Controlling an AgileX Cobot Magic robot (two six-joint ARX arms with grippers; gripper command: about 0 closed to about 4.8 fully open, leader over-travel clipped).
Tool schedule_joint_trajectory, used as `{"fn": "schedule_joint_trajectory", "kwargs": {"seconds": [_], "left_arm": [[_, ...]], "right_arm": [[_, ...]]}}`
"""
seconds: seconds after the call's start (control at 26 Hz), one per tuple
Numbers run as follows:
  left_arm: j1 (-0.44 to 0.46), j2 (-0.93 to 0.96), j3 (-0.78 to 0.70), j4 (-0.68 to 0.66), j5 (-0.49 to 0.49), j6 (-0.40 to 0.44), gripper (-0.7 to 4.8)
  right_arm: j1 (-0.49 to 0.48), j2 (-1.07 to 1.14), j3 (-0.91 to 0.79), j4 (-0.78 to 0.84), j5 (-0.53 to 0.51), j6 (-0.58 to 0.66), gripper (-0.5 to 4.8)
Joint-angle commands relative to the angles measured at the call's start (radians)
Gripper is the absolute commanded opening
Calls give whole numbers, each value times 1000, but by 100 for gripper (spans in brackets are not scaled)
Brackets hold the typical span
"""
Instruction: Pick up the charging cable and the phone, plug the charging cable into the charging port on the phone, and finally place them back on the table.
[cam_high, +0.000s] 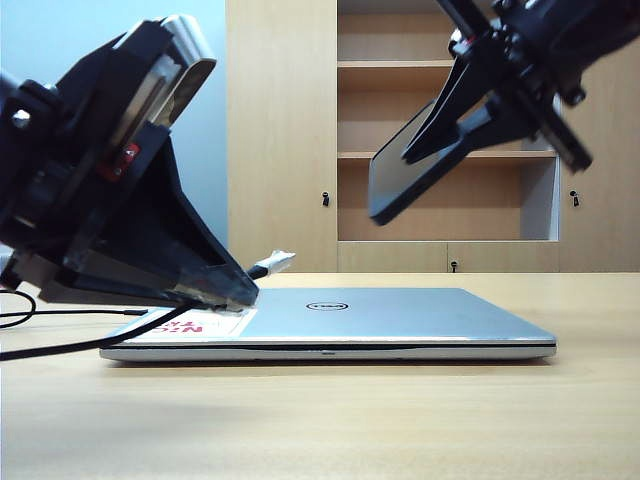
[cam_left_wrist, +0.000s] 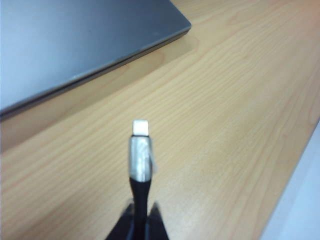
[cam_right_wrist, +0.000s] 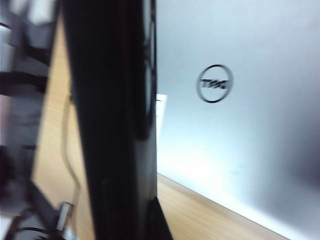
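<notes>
The charging cable (cam_left_wrist: 140, 165) sits pinched in my left gripper (cam_high: 232, 290), plug jutting out low over the table (cam_high: 400, 410) by the closed laptop (cam_high: 400, 320), while my right gripper (cam_high: 450, 125) clamps the phone (cam_high: 415, 170), tilted, high in the air above that laptop.

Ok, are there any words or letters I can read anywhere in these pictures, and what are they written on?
"DELL": round logo on the lid of the silver laptop; in the right wrist view it shows upside down and blurred.
Red letters on the white sticker at the laptop's corner: seen upside down and partly hidden behind the left gripper, too unclear to read.
The phone in the right gripper and the charging cable: no writing shows.
</notes>
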Motion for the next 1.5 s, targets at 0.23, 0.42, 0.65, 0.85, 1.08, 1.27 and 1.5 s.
{"fn": "schedule_joint_trajectory", "kwargs": {"seconds": [0.23, 0.42, 0.65, 0.85, 1.08, 1.27, 1.5], "left_arm": [[-4, 31, 2, 76, 3, -179, -6], [-33, 54, 2, 130, 3, -249, -6], [-73, 82, 2, 163, 3, -322, -6], [-75, 112, 2, 187, 3, -398, -6], [-75, 130, 2, 206, 3, -418, -6], [-75, 130, 2, 240, 3, -418, -6], [-75, 130, 2, 242, 3, -418, -6]], "right_arm": [[1, -7, -293, 659, -70, 460, -6], [1, -6, -369, 753, -68, 546, -6], [3, -3, -400, 777, -64, 561, -6], [47, -3, -401, 780, -27, 528, -6], [121, -3, -406, 779, 39, 479, -6], [132, -3, -409, 777, 48, 457, -6], [132, -3, -412, 775, 46, 457, -6]]}}
